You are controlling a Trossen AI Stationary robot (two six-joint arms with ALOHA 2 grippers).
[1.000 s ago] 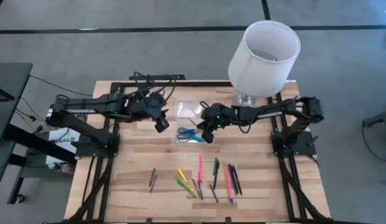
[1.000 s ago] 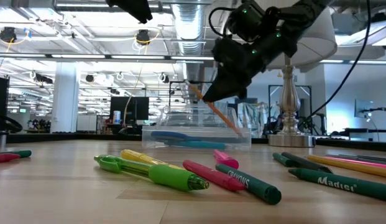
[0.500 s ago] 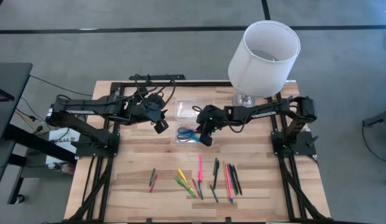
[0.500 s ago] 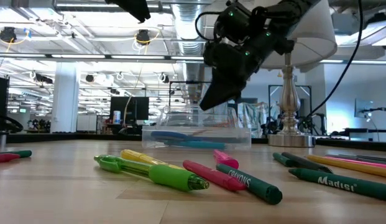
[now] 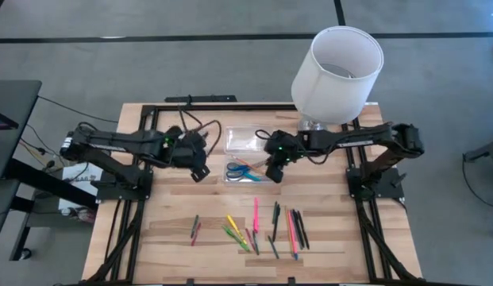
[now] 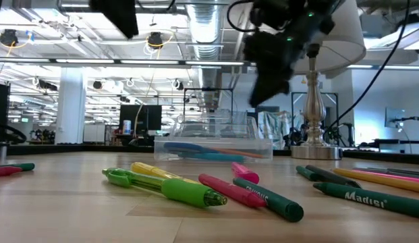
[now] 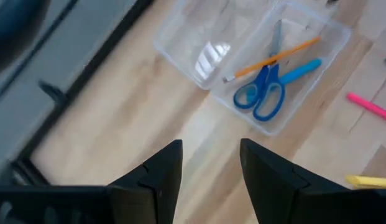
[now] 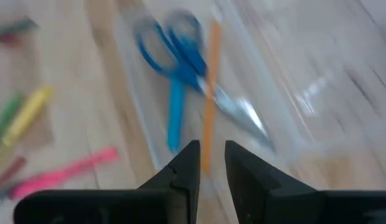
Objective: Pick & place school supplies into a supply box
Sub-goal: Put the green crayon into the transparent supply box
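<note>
Three items lay inside the supply box (image 5: pixel 244 169) when we looked: a teal-blue marker, the blue-handled scissors (image 7: pixel 267 93) and an orange pencil (image 7: pixel 271 59) resting across them. We saw the box sitting open near the middle of the table (image 5: pixel 167 222), its clear lid (image 5: pixel 242 141) lying flat on the far side, next to a white lampshade (image 5: pixel 338 71).

We found the right gripper (image 5: pixel 275 170) raised just beside the box's right end, its fingers (image 8: pixel 183 169) parted by a narrow gap with nothing between them. We saw the left gripper (image 5: pixel 200 170) hanging above bare wood to the left of the box, its fingers (image 7: pixel 160 169) partly open and empty.

We counted the rest of the school supplies (image 5: pixel 254 226) in a loose row along the near side of the table, well apart from the box: pink, green, yellow, red and dark pens and markers.
</note>
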